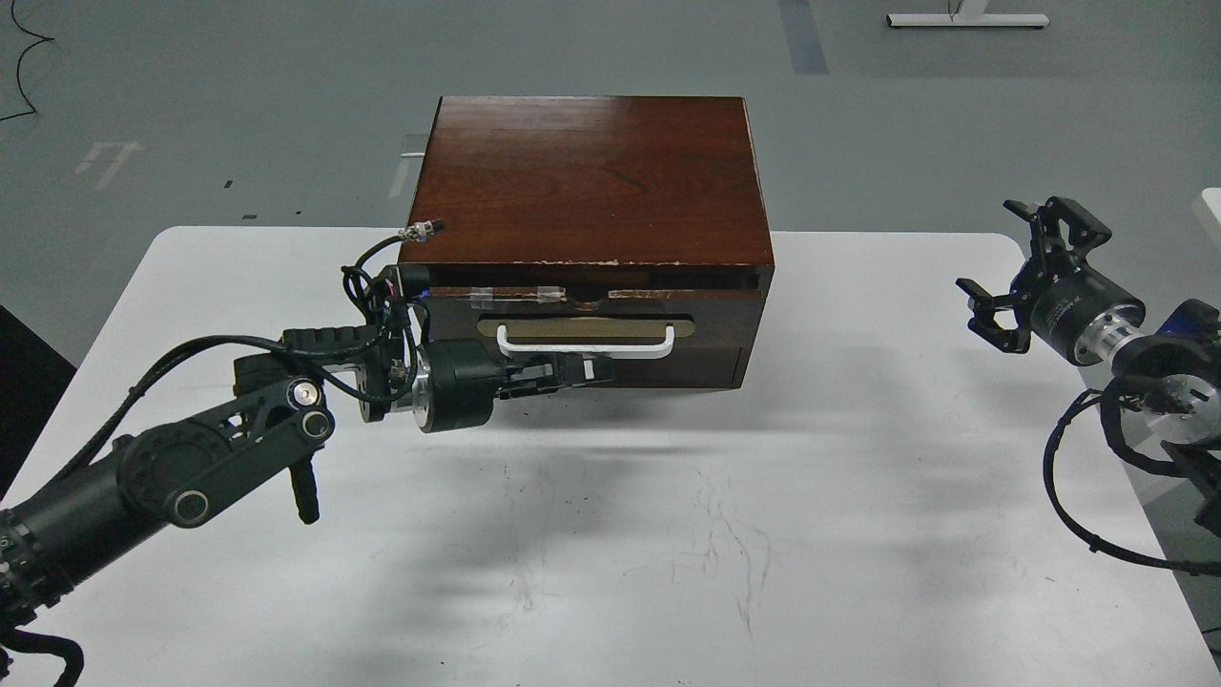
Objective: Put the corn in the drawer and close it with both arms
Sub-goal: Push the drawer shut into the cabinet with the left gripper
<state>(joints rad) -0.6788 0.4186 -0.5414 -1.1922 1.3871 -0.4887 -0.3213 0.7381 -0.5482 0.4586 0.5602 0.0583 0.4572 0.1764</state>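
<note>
The drawer (pixel 582 329) sits in the upper front of the dark wooden cabinet (pixel 587 176), which stands on the white table (pixel 610 534). It appears nearly or fully pushed in; only a thin dark slot shows above its taped front edge. The corn is not visible anywhere on the table or in either gripper. Judgement: it is probably already inside the drawer, whose interior cannot be seen from this view, so the contents cannot be confirmed.

The left gripper (pixel 577 370) lies horizontally against the drawer front, directly below the white bar handle (pixel 584 342). Its fingers are seen dark and close together; they are nearly closed.

The right gripper (pixel 1013 272) hovers above the table's right edge, well apart from the cabinet, with its fingers spread and nothing between them.

Step in hand, by judgement: closing the drawer. The next move calls for a straight push along the drawer's travel until its front sits flush, with the cabinet kept from sliding backward on the smooth table. The right arm is not placed to assist.
</note>
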